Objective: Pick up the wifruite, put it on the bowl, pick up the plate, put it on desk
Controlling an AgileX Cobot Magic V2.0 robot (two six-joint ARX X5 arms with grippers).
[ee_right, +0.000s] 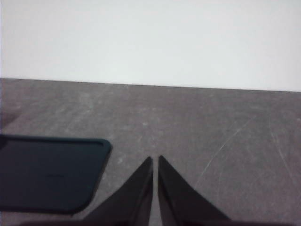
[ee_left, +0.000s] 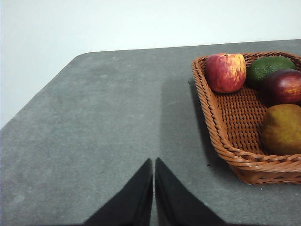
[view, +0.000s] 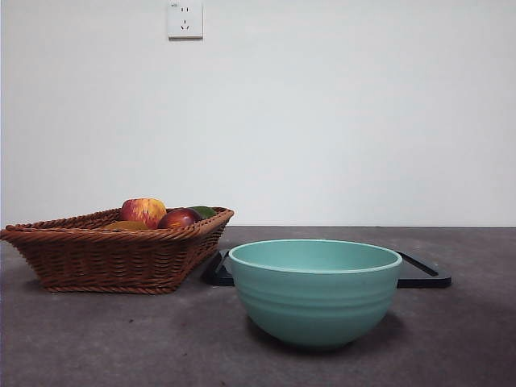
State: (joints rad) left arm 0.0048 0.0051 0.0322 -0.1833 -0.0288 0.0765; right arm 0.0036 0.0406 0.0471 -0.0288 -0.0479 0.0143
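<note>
Wifruite in basket, apart from closed left hand.

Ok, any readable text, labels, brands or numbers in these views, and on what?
None can be read.
Wall socket: a tiny mark at its top corner, too small to read.
Bowl, wicker basket, fruit and dark tray: no print visible.
</note>
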